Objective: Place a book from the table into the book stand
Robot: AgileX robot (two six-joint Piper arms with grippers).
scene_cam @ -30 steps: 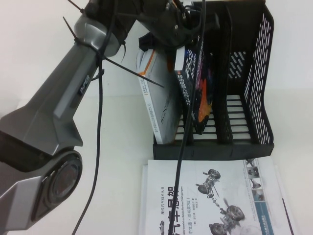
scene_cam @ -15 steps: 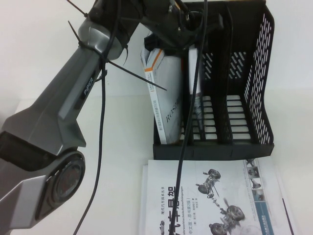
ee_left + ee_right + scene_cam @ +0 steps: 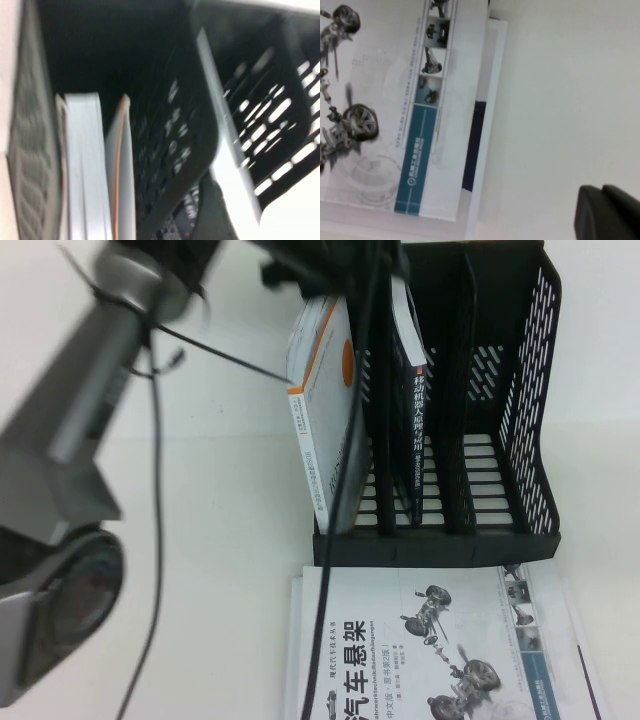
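A plain white surface (image 3: 230, 540) carries the black stand (image 3: 520, 530). A second ago the left hand was pressing the dark book at a slant into the stand; now the book (image 3: 415, 430) stands upright in the middle slot, spine forward, and the arm has swung up and away. The left hand seems to sit at the top edge of the high view, released I think, though blur hides it. So the placing looks done. The book shows a dark spine with white characters. The right hand (image 3: 607, 212) hovers over bare surface; it is shut and empty.
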